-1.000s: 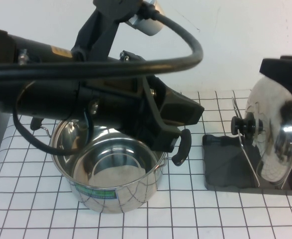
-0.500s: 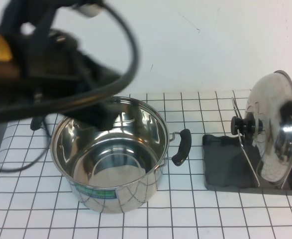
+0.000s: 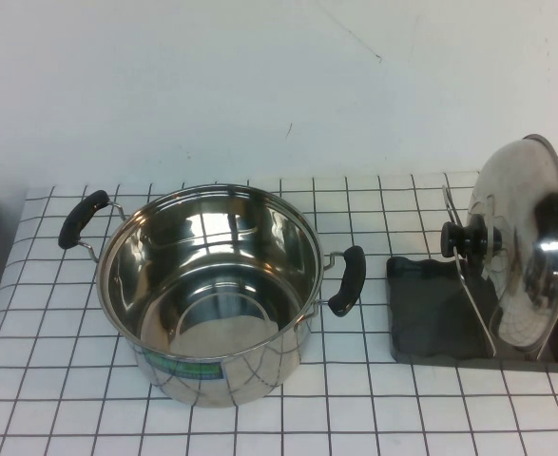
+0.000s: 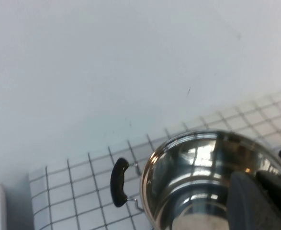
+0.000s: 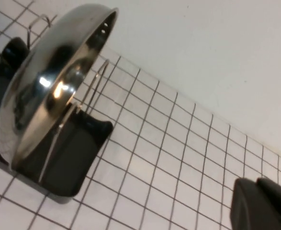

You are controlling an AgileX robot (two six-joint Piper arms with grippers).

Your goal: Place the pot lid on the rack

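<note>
The pot lid (image 3: 530, 237) stands on edge in the rack (image 3: 431, 318), leaning between the wire prongs, with its black knob (image 3: 471, 239) facing the pot. It also shows in the right wrist view (image 5: 49, 81), upright in the rack's dark tray (image 5: 71, 158). Neither arm shows in the high view. My right gripper (image 5: 256, 181) is shut and empty, raised and well apart from the lid. My left gripper (image 4: 255, 175) is shut and empty, above the pot's rim.
A steel pot (image 3: 212, 285) with two black side handles stands open at the table's middle left; it also shows in the left wrist view (image 4: 197, 172). A white grid-lined cloth (image 3: 355, 418) covers the table. A white wall stands behind.
The left arm, which filled the left of the high view, has drawn back out of it. The right gripper above the lid has also left the view. The lid stays in the rack.
</note>
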